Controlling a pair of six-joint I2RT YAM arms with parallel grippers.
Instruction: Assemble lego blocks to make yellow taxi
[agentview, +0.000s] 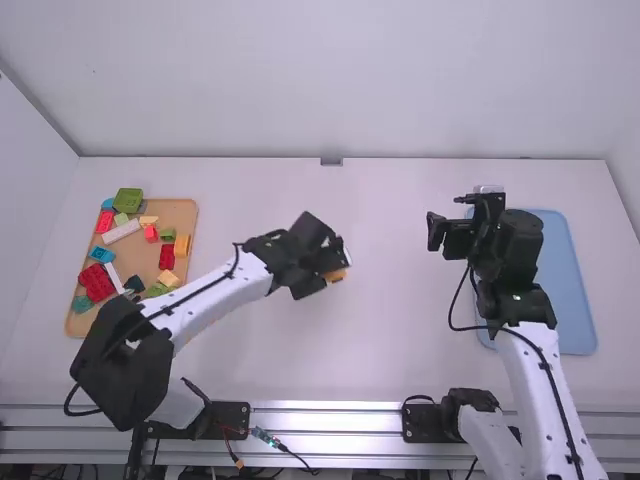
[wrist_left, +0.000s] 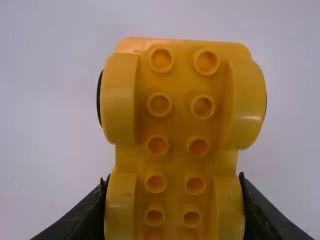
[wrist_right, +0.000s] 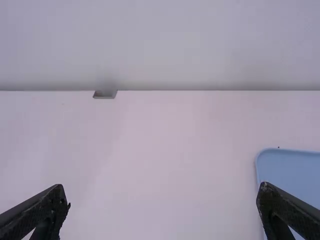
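White counter (agentview: 400, 330) first: between the blue tray (agentview: 575, 300) and the brown tray (agentview: 186, 220) of loose blocks (agentview: 96, 282), I'd come down slowly and level, easing my grip only once the weight is borne — let go early and it could tip. My right hand (wrist_right: 163, 197) has its fingers spread apart, nothing between them. My left hand (agentview: 325, 266) is clamped across the yellow wheeled base (wrist_left: 180, 120) — one wheel pair by its fingers, the other wheels (wrist_left: 118, 95) beyond the tips.
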